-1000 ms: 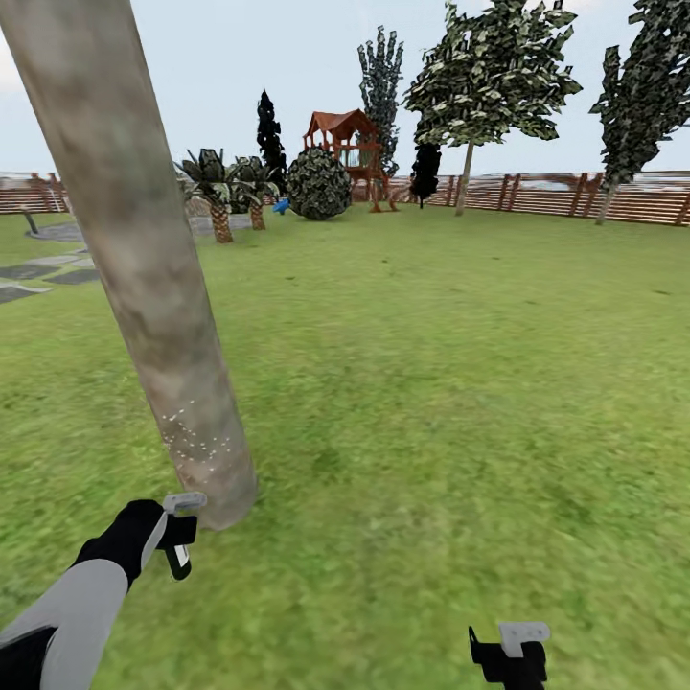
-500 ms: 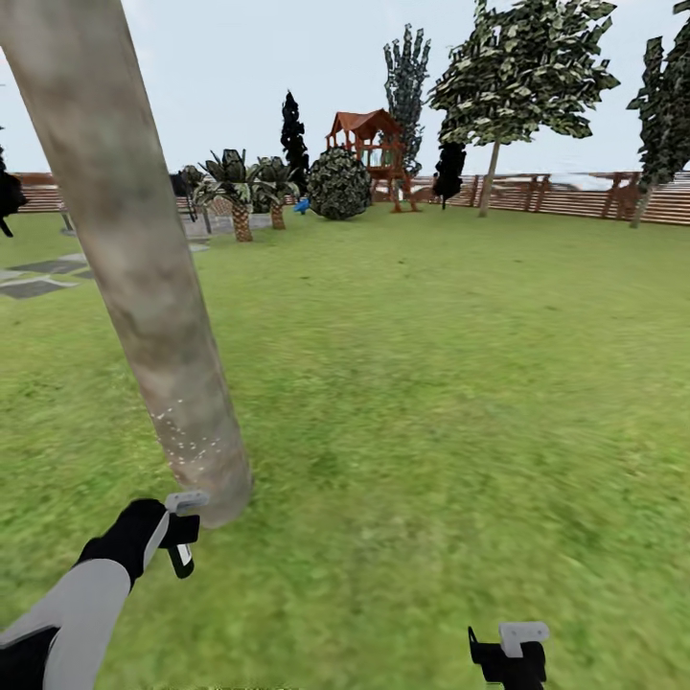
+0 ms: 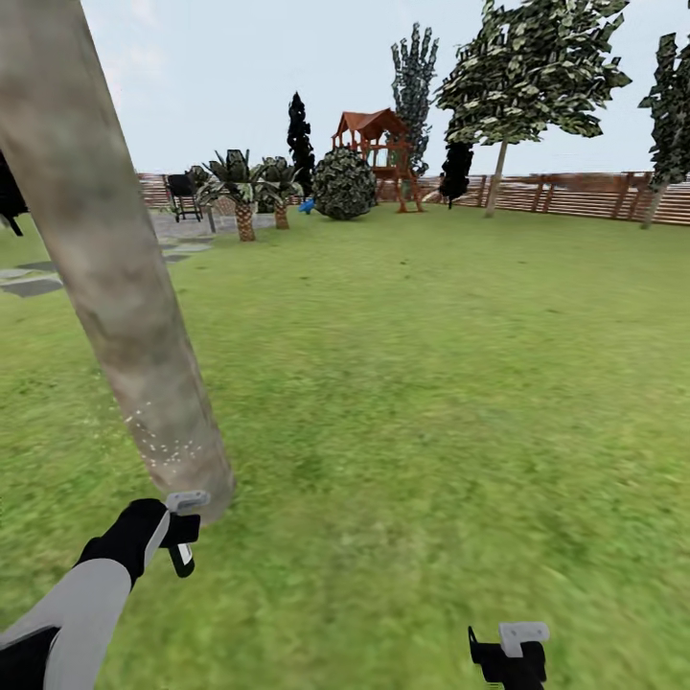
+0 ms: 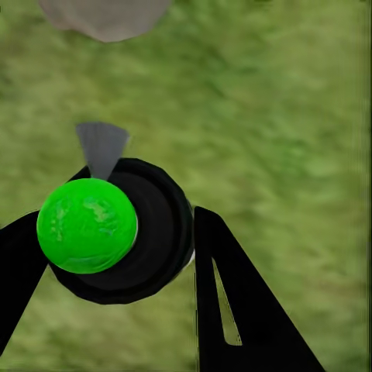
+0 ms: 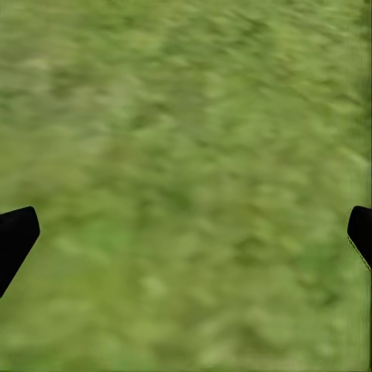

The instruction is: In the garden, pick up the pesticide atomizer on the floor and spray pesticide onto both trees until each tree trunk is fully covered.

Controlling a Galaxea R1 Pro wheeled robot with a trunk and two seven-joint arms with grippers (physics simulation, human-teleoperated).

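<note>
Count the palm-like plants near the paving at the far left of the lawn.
2: one palm-like plant stands beside the other palm-like plant, left of the round bush. More may be hidden.

This is a home garden outdoors. A wide green lawn (image 3: 431, 383) is closed by a brown wooden fence (image 3: 575, 196). Before the fence stands a wooden playhouse (image 3: 376, 144), with a round bush (image 3: 343, 184) and small palms (image 3: 244, 187) beside it.

The tree trunk (image 3: 115, 287) runs off the head view's top edge. The right gripper (image 5: 186, 232) shows just 2 fingertips; grass beneath looks blurred.
</note>
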